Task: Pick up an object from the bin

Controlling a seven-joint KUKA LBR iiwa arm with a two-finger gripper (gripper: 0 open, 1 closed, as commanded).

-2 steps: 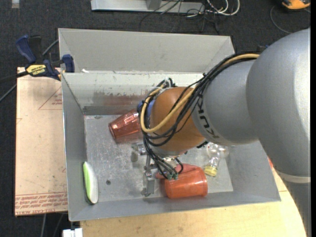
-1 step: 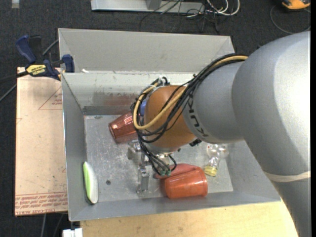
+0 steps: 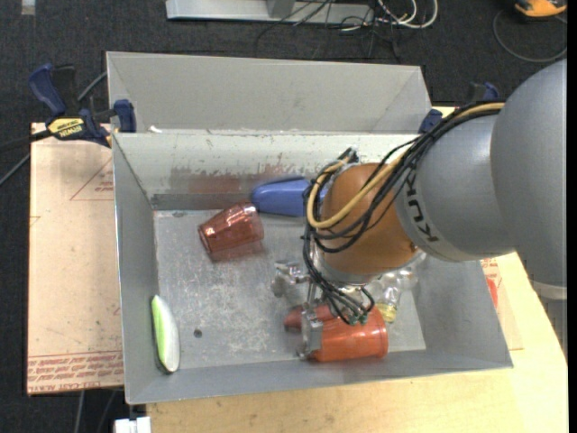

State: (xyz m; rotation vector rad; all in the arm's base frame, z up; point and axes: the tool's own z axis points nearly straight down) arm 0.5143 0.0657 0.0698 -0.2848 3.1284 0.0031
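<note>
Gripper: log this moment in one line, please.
gripper: low at front of bin | nearest: orange-red cylinder, contact unclear | held: cannot tell | others: red cup, blue object, green stick

The arm (image 3: 487,188) runs off the right edge; its orange cover (image 3: 361,224) hides the right end of the blue thing (image 3: 281,197) and much of the gripper (image 3: 311,318). A clear thing (image 3: 394,294) lies partly under the cover, its shape unreadable. A dark speck (image 3: 196,334) on the bin floor (image 3: 225,305) is too small to name.
</note>
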